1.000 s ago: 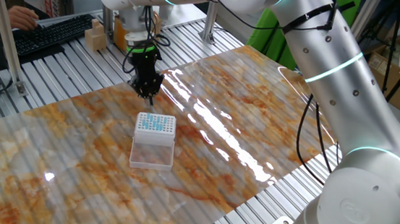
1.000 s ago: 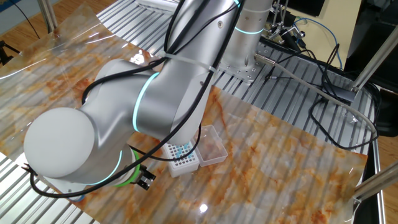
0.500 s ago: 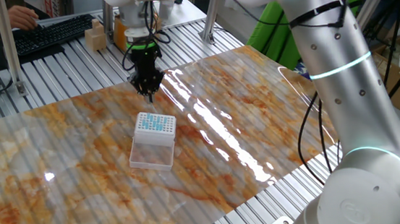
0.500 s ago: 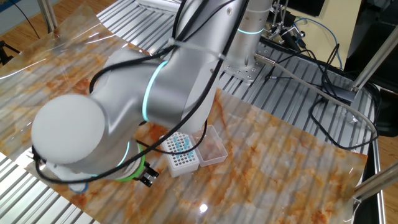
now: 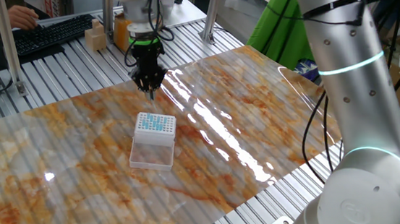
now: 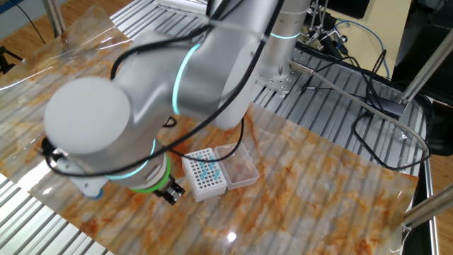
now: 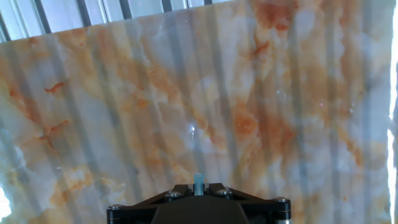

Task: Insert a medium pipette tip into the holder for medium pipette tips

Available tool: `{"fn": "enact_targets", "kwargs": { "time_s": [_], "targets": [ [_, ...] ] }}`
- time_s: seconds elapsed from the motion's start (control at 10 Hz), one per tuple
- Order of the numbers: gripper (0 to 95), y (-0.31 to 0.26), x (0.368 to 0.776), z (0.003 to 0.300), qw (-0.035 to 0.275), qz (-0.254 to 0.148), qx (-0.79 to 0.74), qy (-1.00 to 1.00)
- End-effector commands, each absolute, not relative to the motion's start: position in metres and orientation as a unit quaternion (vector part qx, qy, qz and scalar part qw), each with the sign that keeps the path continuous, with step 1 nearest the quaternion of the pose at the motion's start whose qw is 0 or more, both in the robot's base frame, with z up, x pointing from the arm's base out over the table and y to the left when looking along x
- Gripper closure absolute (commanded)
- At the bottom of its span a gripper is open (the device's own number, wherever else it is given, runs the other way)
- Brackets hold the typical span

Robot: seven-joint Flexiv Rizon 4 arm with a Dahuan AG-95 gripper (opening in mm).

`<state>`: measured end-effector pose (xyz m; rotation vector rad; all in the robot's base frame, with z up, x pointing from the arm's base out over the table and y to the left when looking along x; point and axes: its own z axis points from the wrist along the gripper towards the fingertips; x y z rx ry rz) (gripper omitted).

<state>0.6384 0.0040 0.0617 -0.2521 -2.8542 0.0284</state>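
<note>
My gripper [image 5: 150, 85] hangs above the marbled sheet, just behind the holder for medium pipette tips [image 5: 156, 124], a small white box with a teal-dotted grid top. The jaws are shut on a pale teal medium pipette tip [image 5: 152, 94] that points down. In the hand view the gripper [image 7: 199, 186] pinches the tip [image 7: 198, 163], which sticks out over bare sheet; the holder is out of that view. In the other fixed view the holder [image 6: 205, 172] lies beside its clear flap [image 6: 241, 163], and the arm hides most of the gripper.
The marbled plastic sheet [image 5: 258, 114] covers a slatted metal table [image 5: 71, 54]. A keyboard [image 5: 48, 32] and wooden blocks [image 5: 95, 38] lie at the back left. The robot base with cables [image 6: 333, 78] stands at one table edge.
The gripper with the tip has risen a little and drifted slightly toward the holder. The holder has not moved.
</note>
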Motion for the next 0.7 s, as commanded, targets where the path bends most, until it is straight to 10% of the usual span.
{"fn": "enact_targets", "kwargs": {
  "time_s": [0.1, 0.7],
  "targets": [
    [95.0, 0.007, 0.632, 0.073, 0.132, 0.010, -0.096, -0.987],
    [95.0, 0.004, 0.619, 0.091, 0.089, -0.004, -0.114, -0.989]
  ]
}}
